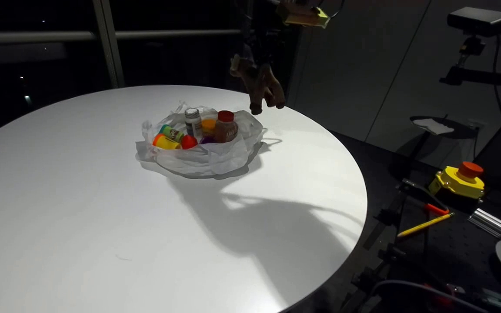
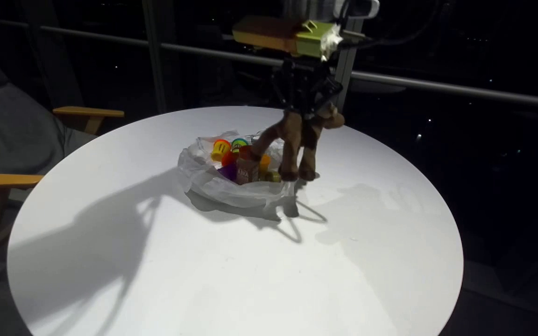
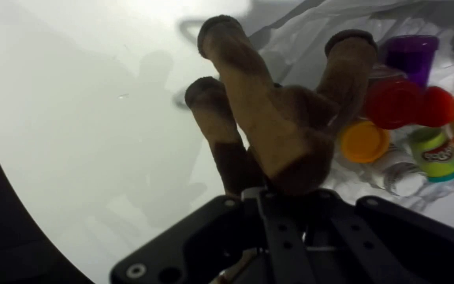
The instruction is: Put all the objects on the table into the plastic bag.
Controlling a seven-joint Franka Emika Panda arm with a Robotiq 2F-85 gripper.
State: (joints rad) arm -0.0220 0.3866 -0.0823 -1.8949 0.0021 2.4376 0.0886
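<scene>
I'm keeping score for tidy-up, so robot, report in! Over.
Gripper shut on toy animal. Hanging above table, not yet in bag. Possible snag: red-capped bottle standing up inside bag.

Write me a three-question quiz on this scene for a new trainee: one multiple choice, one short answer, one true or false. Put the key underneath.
1. What is the gripper holding?
A. the purple cup
B. the brown toy animal
C. the green can

2. What colour is the cap on the brown bottle inside the plastic bag?

3. True or false: the brown toy animal already lies inside the plastic bag.

Key
1. B
2. Red
3. False; the gripper holds it up in the air.
</scene>
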